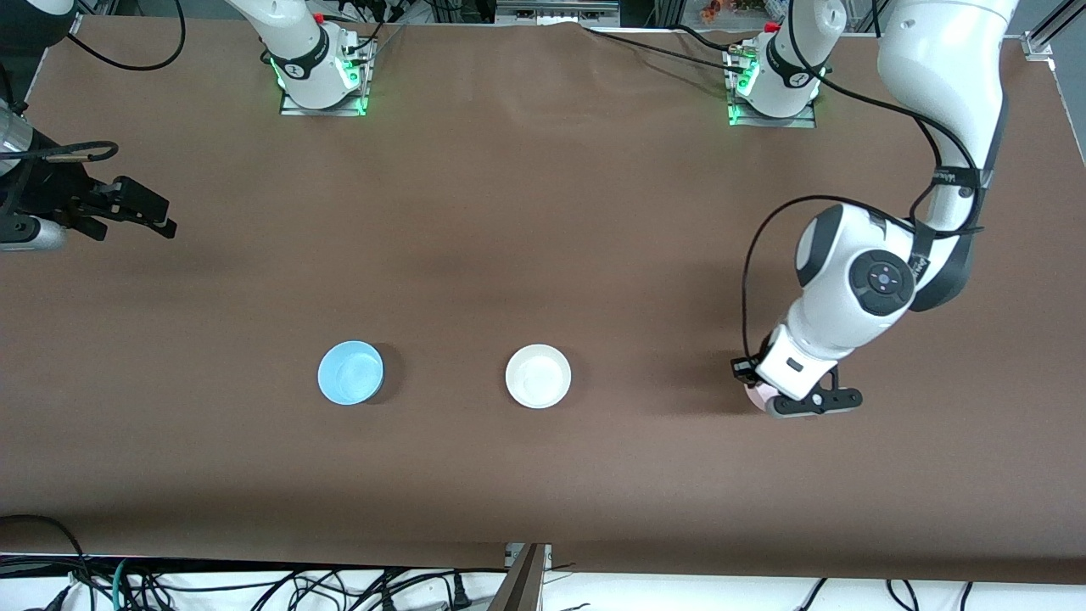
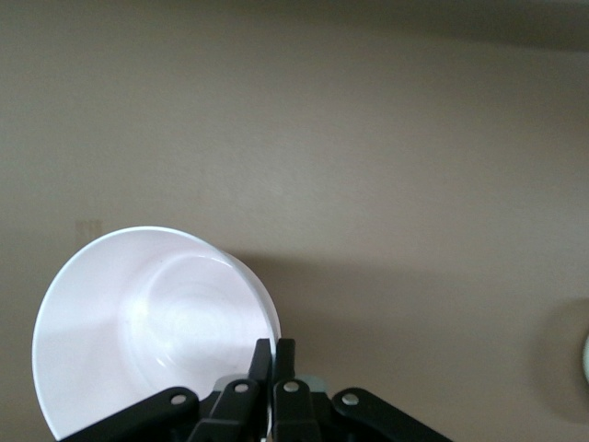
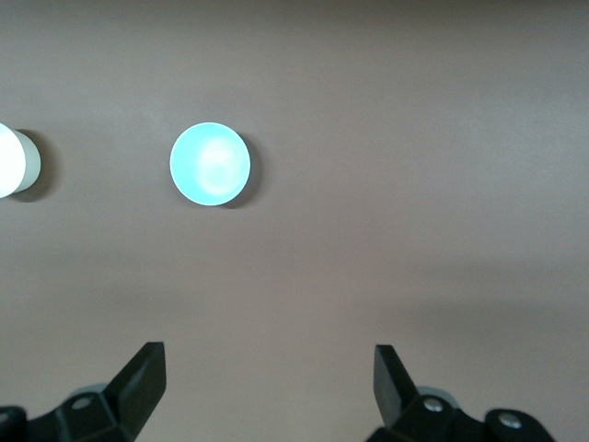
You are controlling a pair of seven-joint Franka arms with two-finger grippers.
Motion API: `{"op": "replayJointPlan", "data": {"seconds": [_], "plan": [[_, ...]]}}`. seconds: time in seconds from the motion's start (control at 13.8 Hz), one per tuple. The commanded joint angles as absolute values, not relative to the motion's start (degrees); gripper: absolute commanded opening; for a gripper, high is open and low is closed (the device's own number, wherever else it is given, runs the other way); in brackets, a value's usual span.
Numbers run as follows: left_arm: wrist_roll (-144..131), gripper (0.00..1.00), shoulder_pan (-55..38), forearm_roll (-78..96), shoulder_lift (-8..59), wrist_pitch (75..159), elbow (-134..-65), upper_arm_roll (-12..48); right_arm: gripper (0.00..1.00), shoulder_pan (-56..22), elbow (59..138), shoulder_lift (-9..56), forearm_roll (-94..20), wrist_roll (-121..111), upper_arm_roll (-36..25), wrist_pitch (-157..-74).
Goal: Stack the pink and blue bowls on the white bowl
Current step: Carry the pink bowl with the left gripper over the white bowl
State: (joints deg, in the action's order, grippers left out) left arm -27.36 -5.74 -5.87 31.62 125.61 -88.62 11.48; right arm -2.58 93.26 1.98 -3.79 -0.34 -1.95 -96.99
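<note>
While left gripper [image 2: 273, 354] pinches pink bowl [image 2: 138, 322] (rim), white bowl [image 1: 538, 376] sits apart.

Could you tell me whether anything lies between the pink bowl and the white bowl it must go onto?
Nothing visible: bare table separates the pink bowl, gripped at its rim by the left gripper, from the white bowl.

Even overhead light; bowls cast soft shadows; glare washes out pink bowl [image 2: 156, 322] in left wrist view.
</note>
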Motion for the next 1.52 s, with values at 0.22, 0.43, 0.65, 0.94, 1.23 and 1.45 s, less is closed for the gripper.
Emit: {"op": "replayJointPlan", "data": {"seconds": [0.22, 0.43, 0.65, 0.94, 1.23, 1.45], "plan": [[-46.1, 0.0, -14.4, -10.3, 32.0, 121.8, -84.2, 10.5, 1.0, -2.5, 92.5, 2.2, -3.7, -1.1, -2.1, -96.2], [-53.2, 0.0, -18.1, -10.9, 34.4, 117.3, -78.5, 10.4, 1.0, -2.4, 92.5, 2.3, -3.8, -1.1, -2.1, -96.2], [-60.1, 0.0, -21.8, -11.0, 37.3, 114.5, -73.5, 10.1, 1.0, -2.4, 92.5, 2.3, -3.8, -1.1, -2.1, -96.2], [-71.0, 0.0, -26.4, -11.0, 40.9, 114.5, -68.4, 8.8, 1.0, -2.3, 92.5, 2.3, -3.8, -1.1, -2.1, -96.2], [-83.2, 0.0, -32.5, -10.4, 46.7, 114.5, -59.3, 4.6, 1.0, -2.2, 92.5, 2.3, -3.8, -1.1, -2.1, -96.2], [-88.7, 0.0, -33.2, -10.3, 49.1, 115.0, -55.7, 4.6, 1.0, -2.1, 92.5, 2.3, -3.8, -1.1, -2.1, -96.2]]}}
